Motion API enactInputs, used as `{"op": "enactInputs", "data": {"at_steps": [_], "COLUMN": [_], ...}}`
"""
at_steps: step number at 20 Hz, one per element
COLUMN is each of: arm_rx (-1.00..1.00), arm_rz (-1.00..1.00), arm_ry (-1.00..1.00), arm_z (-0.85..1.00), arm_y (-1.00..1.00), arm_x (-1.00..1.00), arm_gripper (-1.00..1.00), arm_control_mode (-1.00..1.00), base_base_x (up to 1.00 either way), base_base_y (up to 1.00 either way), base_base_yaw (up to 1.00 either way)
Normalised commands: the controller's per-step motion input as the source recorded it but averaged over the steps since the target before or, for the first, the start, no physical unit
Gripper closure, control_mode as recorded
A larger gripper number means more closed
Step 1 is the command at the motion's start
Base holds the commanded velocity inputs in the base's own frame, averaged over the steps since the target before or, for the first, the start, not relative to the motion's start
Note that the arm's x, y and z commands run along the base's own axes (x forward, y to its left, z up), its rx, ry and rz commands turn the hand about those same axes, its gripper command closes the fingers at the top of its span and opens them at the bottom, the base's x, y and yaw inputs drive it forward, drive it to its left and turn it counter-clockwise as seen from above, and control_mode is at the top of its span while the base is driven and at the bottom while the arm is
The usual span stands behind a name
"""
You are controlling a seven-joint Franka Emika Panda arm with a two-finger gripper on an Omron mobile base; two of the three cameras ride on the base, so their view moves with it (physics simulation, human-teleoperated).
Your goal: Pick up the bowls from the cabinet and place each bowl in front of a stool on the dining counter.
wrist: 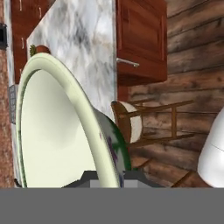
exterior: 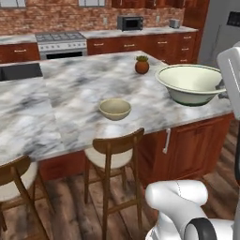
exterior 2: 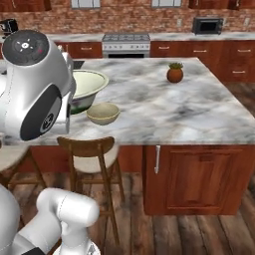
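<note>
You had the pale-green bowl (exterior: 191,83) pinched by its rim: in the hand view (wrist: 65,131) the jaws (wrist: 108,178) were closed tight on the rim's edge, one finger inside the bowl and one outside, with the bowl's dark green foot turned toward the floor side of that view. From the left base view the bowl sat up over the right-hand end of the bench (exterior: 70,89), level, near the bench's corner; whether its foot touched the marble or hung just above it you could not tell. In the right base view the same bowl (exterior 2: 89,84) showed partly behind your arm's white wrist.

The tan bowl (exterior: 115,108) already stood upright on the bench near the front edge, directly behind a wooden stool (exterior: 115,152) with a pale cushion; in the right base view it (exterior 2: 103,113) lay just beside the held bowl, nearer the edge, above that stool (exterior 2: 92,154). A second stool (exterior: 14,180) stood further left along the bench.

A small terracotta pot with a green plant (exterior: 142,65) sat on the marble behind the pale-green bowl. The black sink (exterior: 19,71) was set into the bench's far left. Beyond, against the brick wall, you had the stove (exterior: 61,43) and the microwave (exterior: 130,22)
</note>
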Motion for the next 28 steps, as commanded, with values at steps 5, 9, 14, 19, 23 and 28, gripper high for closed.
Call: {"op": "enactInputs", "data": {"at_steps": [5, 9, 14, 19, 23, 28], "arm_rx": [0.0, 0.0, 0.0, 0.0, 0.0, 0.0], "arm_rz": [0.0, 0.0, 0.0, 0.0, 0.0, 0.0], "arm_ry": [0.0, 0.0, 0.0, 0.0, 0.0, 0.0], "arm_z": [0.0, 0.0, 0.0, 0.0, 0.0, 0.0], "arm_y": [0.0, 0.0, 0.0, 0.0, 0.0, 0.0], "arm_x": [0.0, 0.0, 0.0, 0.0, 0.0, 0.0], "arm_gripper": [1.0, 1.0, 1.0, 1.0, 1.0, 1.0], "arm_control_mode": [1.0, 1.0, 1.0, 1.0, 1.0, 1.0], "base_base_x": [0.0, 0.0, 0.0, 0.13, 0.32, 0.51], "base_base_y": [1.0, 1.0, 1.0, 1.0, 0.99, 0.7], "base_base_yaw": [0.03, 0.21, 0.22, 0.21, 0.16, 0.1]}}
